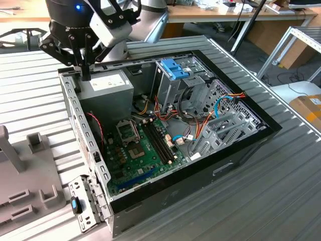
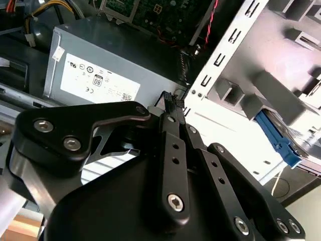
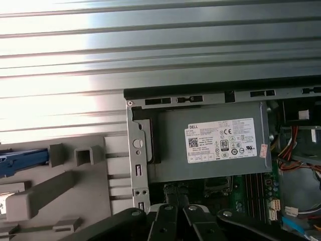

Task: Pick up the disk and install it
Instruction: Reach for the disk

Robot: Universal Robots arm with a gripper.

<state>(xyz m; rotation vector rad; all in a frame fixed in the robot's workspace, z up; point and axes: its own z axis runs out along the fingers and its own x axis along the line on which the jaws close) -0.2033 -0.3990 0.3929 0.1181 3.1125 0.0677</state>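
**Gripper closed over the case corner, disk on the fixture outside**

One arm carries one gripper (image 1: 86, 75). It hangs over the corner of the open computer case (image 1: 200, 178) that lies far off at the exterior view's left, just above the end of the power supply (image 1: 108, 85). In the second wrist view its two fingers (image 2: 173, 150) meet at the tips with nothing between them.

One ribbed metal table (image 1: 281, 201) bears two things: the case near its middle, and one grey fixture (image 1: 35, 181) by the table edge at the exterior view's left, just beside the case's perforated wall.

The one disk (image 2: 276, 138) lies on that fixture, outside the case and well apart from the gripper.

Inside the case I count one power supply with one white label, one motherboard (image 1: 140, 150) and one metal cage with blue tabs (image 1: 175, 68), with a tangle of coloured wires (image 1: 200, 120) between them.

Both wrist views cut the disk off at the frame edge, so just a strip of its blue bracket and a sliver of grey metal can be seen, and its labelled face cannot be made out. The arm's upper part is cut off at the top of the exterior view. A small blue piece (image 1: 74, 205) by the case's near corner is too small to tell what it is
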